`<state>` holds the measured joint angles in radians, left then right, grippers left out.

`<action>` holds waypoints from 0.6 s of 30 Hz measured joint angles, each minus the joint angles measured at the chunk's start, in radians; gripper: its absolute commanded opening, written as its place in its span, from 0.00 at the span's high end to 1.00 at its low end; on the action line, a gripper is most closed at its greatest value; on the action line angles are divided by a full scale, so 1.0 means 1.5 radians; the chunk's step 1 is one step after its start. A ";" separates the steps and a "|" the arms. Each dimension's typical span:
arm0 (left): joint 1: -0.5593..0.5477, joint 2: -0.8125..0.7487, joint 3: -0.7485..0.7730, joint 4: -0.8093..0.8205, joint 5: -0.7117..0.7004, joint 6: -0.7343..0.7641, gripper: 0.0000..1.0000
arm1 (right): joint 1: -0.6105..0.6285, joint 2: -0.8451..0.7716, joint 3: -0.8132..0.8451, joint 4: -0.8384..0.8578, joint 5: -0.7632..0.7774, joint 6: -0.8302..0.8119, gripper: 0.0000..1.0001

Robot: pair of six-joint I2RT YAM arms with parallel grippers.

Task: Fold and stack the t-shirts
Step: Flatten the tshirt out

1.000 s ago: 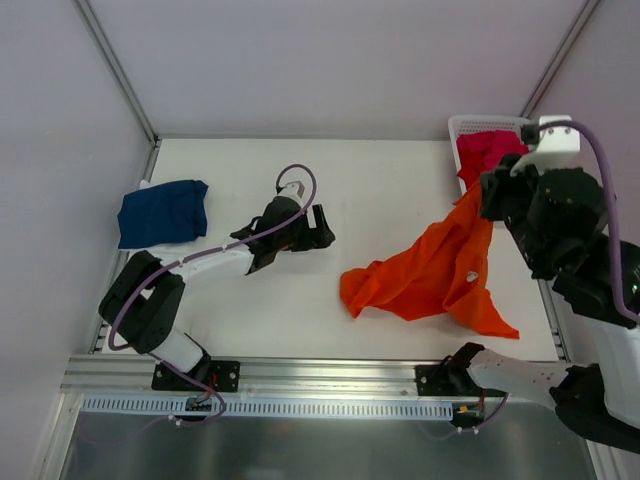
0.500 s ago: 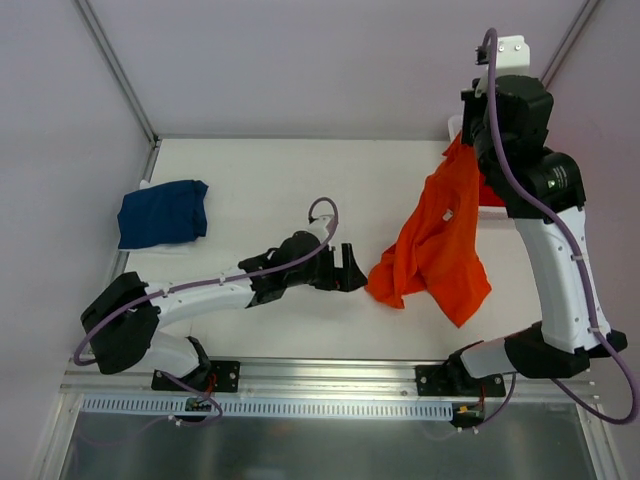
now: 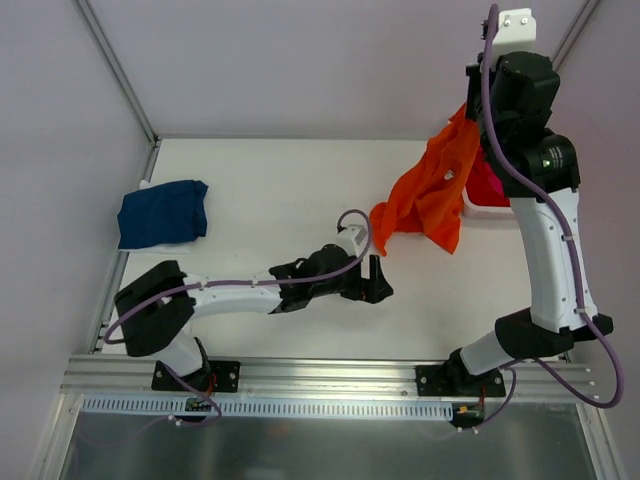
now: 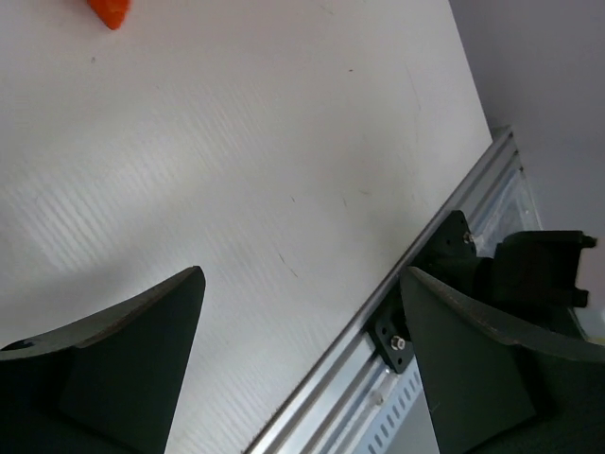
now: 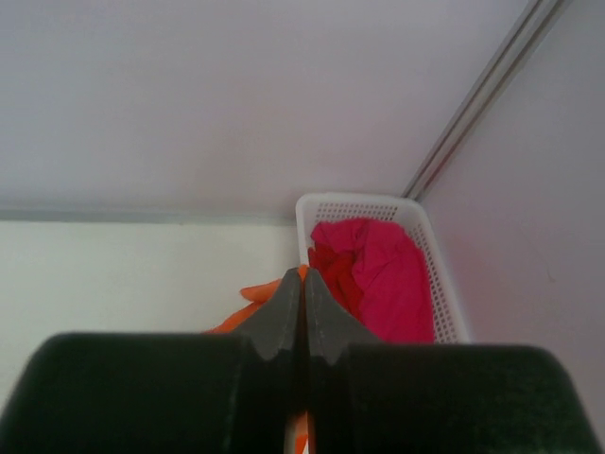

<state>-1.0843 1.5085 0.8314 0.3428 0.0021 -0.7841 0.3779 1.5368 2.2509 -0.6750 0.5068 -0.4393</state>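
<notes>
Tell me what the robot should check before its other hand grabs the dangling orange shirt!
1. Right fingers shut on the orange t-shirt: ok.
2. Left fingers open and empty: ok.
3. Left fingers around the shirt's low corner: not ok, the corner hangs apart from them.
4. Low corner lifted off the table: cannot tell.
5. Navy t-shirt out of the way at the far left: ok.
</notes>
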 measured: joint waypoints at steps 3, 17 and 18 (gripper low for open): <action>-0.020 0.096 0.056 0.024 -0.046 0.029 0.16 | 0.000 -0.021 -0.075 0.002 -0.013 0.012 0.99; -0.094 0.367 0.333 0.084 -0.522 0.372 0.10 | -0.001 -0.085 -0.186 -0.004 -0.077 0.053 1.00; -0.093 0.367 0.333 0.083 -0.542 0.387 0.10 | -0.001 -0.093 -0.187 -0.004 -0.079 0.054 1.00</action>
<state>-1.2240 2.0590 1.3312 0.4675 -0.8108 -0.2035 0.3771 1.3975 1.9709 -0.6804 0.3882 -0.3584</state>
